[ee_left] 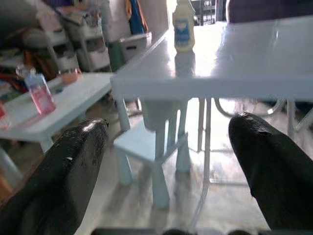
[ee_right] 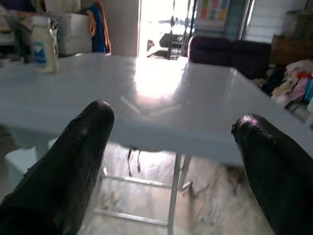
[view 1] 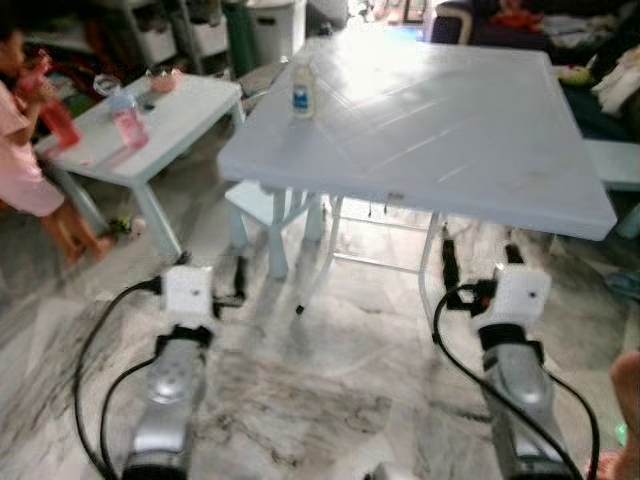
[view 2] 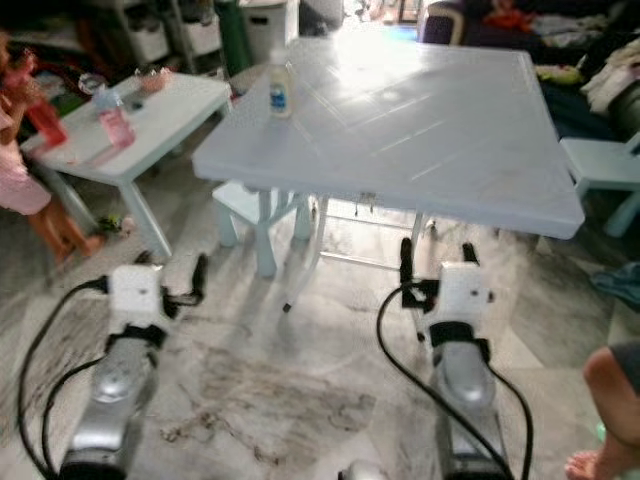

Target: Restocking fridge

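bare tabletop (view 1: 450, 130), bottle (view 1: 302, 90) at corner

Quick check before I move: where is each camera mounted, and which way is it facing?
Left eye: head, looking down at the blue table and bottle; both arms show, left gripper, right gripper.
Right eye: same scene, shifted sideways.
Left wrist: low, facing under the table's edge, between open fingers.
Right wrist: level with the tabletop, fingers open.
Shared: all four show the bottle.

table (view 1: 450, 140): glossy plastic | floor (view 1: 320, 400): polished marble | bottle (view 1: 302, 90): plastic
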